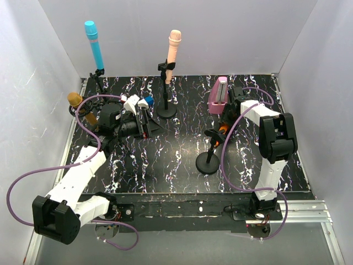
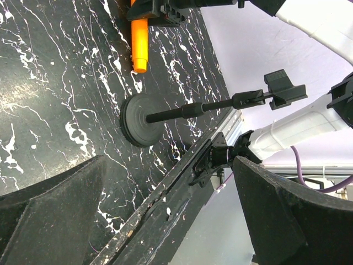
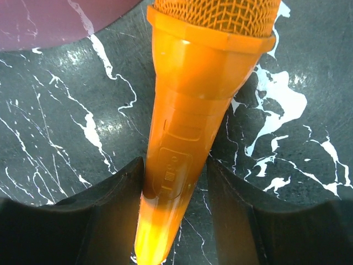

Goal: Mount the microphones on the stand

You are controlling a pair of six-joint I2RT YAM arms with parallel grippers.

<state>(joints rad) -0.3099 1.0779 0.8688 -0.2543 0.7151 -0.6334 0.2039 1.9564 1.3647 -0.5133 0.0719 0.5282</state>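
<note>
The orange microphone lies on the bench with its handle between the right hand fingers, its head beyond them, while the left hand stands wide.

The orange plastic stick microphone ran out of the right wrist view at both ends: its mesh head was cropped at the top and its tail was blurred. The mauve rectangular block showed only a corner. From above, the right arm hid most of that microphone.
</note>
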